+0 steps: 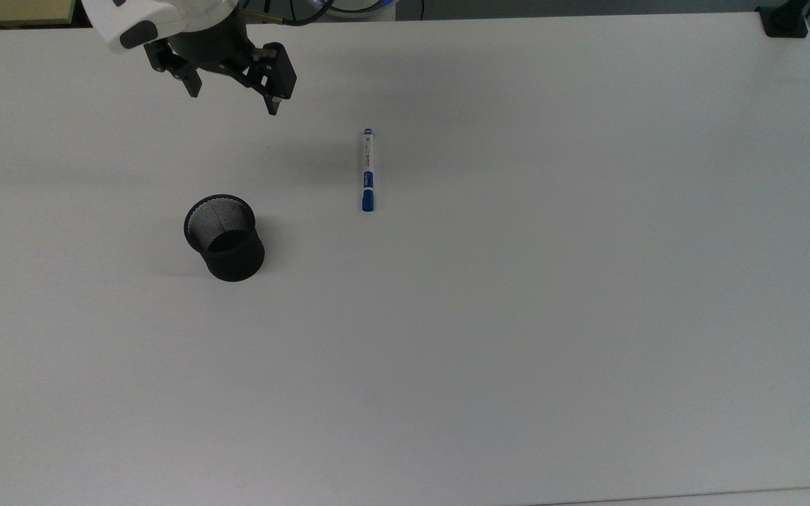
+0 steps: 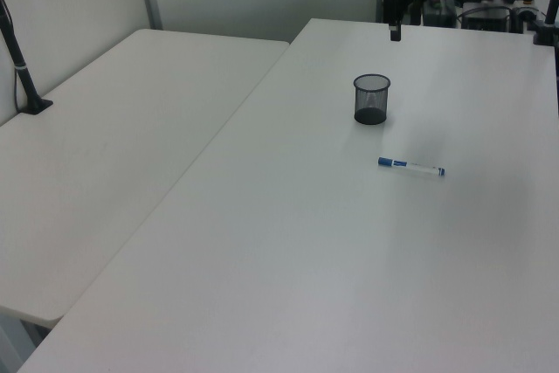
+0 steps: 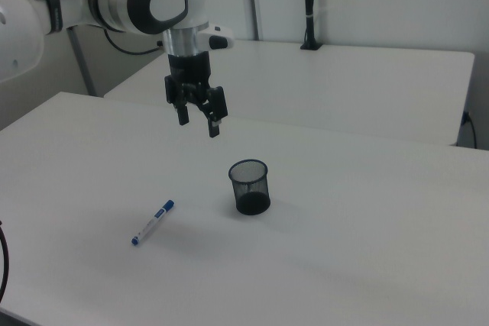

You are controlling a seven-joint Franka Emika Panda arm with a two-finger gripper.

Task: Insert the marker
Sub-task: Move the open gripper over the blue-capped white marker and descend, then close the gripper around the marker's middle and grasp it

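Gripper (image 1: 233, 102) spread, holding nothing; marker (image 1: 367, 169) lies flat, well apart toward the top view's right: likely light, stiff, slick, so pinch the white barrel mid-length.

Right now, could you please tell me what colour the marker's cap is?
Blue, on a white barrel; the marker shows it best in the top view.

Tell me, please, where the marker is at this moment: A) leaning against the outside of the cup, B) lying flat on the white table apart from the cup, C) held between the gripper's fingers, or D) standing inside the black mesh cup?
B: the marker lies flat on the white table, apart from the mesh cup, while the open gripper hangs empty above the table.
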